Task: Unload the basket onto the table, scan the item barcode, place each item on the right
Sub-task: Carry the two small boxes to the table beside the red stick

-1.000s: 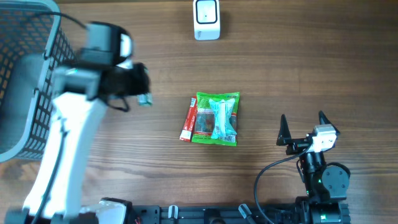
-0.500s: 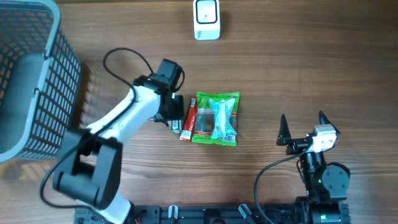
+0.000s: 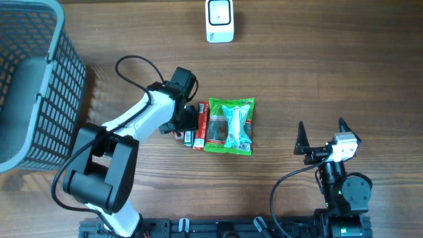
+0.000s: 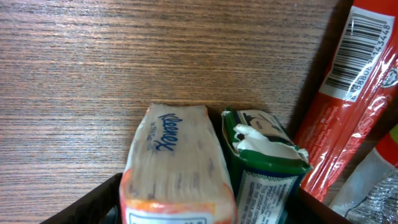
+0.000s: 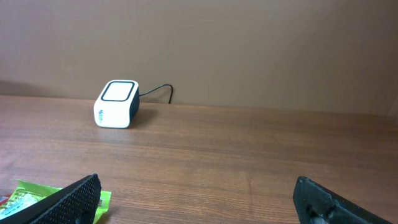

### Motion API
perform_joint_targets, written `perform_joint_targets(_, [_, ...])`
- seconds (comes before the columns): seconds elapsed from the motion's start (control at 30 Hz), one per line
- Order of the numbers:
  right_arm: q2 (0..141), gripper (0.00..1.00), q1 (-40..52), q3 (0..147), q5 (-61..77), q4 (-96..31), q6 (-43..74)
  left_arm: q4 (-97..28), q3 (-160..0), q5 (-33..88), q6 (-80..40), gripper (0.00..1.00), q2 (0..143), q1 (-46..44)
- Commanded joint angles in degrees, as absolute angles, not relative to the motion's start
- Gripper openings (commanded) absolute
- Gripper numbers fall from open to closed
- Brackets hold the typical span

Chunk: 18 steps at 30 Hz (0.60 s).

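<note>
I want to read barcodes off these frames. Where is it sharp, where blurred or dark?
Left wrist: the red packet shows a crisp barcode; the tissue pack nearest the lens softens. Overhead: even light, print too small to read. Right wrist: the scanner is clear, the fingers dark and soft.

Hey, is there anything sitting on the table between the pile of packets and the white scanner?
Nothing visible. In the overhead view only bare wood lies between the green packet and the white scanner. The basket stands off to the side, and the right gripper hangs open, well clear.
</note>
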<state>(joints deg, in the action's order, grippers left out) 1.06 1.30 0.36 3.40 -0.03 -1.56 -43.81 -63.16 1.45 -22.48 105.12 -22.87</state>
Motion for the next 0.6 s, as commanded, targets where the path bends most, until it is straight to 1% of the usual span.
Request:
perform_joint_targets(0.0, [0.8, 0.99, 1.1, 0.3, 2.9, 0.1, -1.1, -43.7, -63.0, -0.6, -22.7, 0.69, 105.7, -23.0])
perform_joint_targets(0.03, [0.8, 1.0, 1.1, 0.3, 2.9, 0.1, -1.1, -43.7, -63.0, -1.0, -22.7, 0.67, 105.7, -23.0])
perform_joint_targets(0.1, [0.8, 1.0, 1.1, 0.3, 2.9, 0.1, -1.1, -43.7, -63.0, -0.9, -22.7, 0.6, 105.7, -23.0])
perform_joint_targets(0.2, [0.8, 1.0, 1.1, 0.3, 2.9, 0.1, -1.1, -43.6, -63.0, -1.2, -22.5, 0.56, 105.7, -23.0])
perform_joint_targets(0.27, [0.8, 1.0, 1.1, 0.3, 2.9, 0.1, -1.1, -43.5, -63.0, -3.1, -19.6, 0.55, 105.7, -23.0])
perform_joint_targets(0.4, [0.8, 1.0, 1.1, 0.3, 2.9, 0.1, -1.1, -43.5, -63.0, -10.1, -19.5, 0.55, 105.7, -23.0])
perform_joint_targets(0.5, [0.8, 1.0, 1.1, 0.3, 2.9, 0.1, -1.1, -43.4, -63.0, -11.0, -18.2, 0.56, 105.7, -23.0])
perform_joint_targets(0.57, [0.8, 1.0, 1.1, 0.3, 2.9, 0.1, -1.1, -43.6, -63.0, -10.3, -18.2, 0.63, 105.7, -23.0])
